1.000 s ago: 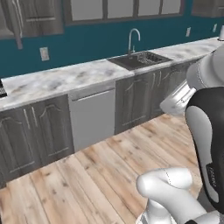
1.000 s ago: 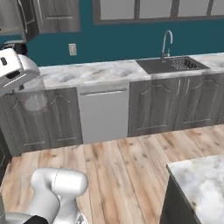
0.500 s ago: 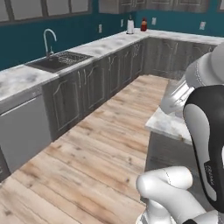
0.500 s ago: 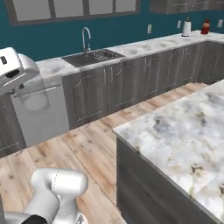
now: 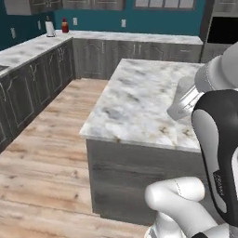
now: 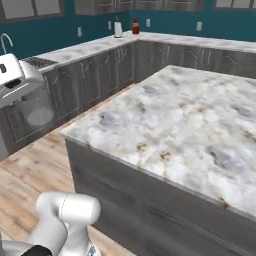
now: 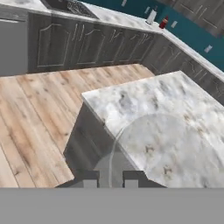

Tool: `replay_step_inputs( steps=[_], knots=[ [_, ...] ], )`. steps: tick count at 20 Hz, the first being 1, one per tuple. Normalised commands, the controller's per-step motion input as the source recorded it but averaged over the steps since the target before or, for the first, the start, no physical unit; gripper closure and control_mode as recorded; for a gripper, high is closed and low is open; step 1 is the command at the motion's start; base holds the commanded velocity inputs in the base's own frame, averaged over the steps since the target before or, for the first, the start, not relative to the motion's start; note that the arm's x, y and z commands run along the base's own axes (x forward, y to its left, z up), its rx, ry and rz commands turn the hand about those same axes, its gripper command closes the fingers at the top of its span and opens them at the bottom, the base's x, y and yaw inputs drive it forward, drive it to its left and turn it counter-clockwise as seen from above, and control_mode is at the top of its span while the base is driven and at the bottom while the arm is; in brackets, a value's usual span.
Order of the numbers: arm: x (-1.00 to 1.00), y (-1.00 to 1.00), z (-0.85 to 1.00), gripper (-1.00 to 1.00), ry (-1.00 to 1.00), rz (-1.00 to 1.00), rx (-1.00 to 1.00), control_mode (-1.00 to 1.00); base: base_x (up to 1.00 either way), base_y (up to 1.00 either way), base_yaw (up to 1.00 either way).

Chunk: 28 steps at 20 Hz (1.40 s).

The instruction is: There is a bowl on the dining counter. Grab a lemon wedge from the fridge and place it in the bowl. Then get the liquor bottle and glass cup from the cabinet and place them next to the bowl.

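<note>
- Ahead of the gripper [image 7: 110, 180] and below it, the near corner and long front edge of the marble island counter [image 5: 135, 102] stood out sharply, its dark grey side panel dropping straight to the floor.
- Beside that edge, a broad strip of wooden floor [image 5: 42, 153] lay open between the island and the run of dark wall cabinets [image 7: 87, 43] farther out from the gripper.
- Far beyond the gripper, at the corner of the wall counter [image 6: 100, 46], a small red bottle [image 7: 164, 22] stood just beside a white container [image 7: 151, 16], well apart from the island.
- The island's marble top [image 6: 190, 115] spread wide and flat in front of the gripper.
- The gripper's jaws were drawn in narrow and clamped on the glass cup [image 7: 153, 148]; the hand view had the cup's thin wall running up between the two dark fingertips [image 7: 89, 180].
- The cup was clear, and the marble showed through it.
- In the left base view the glass cup [image 5: 185, 100] hung off the white hand, over the island top and not touching it.
- Its long axis ran straight out from the fingers, tilted down toward the counter rather than upright.
- Which end was the mouth I could not tell.
</note>
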Motion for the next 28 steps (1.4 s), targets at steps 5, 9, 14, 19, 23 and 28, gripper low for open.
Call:
replay_step_inputs(
  steps=[5, 9, 14, 19, 23, 28],
  knots=[
    [0.00, 0.00, 0.00, 1.00, 0.00, 0.00, 0.00, 1.00, -0.47, -0.88, -0.53],
    [0.00, 0.00, 0.00, 1.00, 0.00, 0.00, 0.00, 1.00, -0.48, -0.99, -0.49],
    [0.00, 0.00, 0.00, 1.00, 0.00, 0.00, 0.00, 1.00, -0.39, -1.00, -0.41],
    [0.00, 0.00, 0.00, 1.00, 0.00, 0.00, 0.00, 1.00, -0.12, -1.00, -0.13],
    [0.00, 0.00, 0.00, 1.00, 0.00, 0.00, 0.00, 1.00, -0.04, -1.00, -0.01],
    [0.00, 0.00, 0.00, 1.00, 0.00, 0.00, 0.00, 1.00, -0.05, -1.00, 0.06]
  ],
)
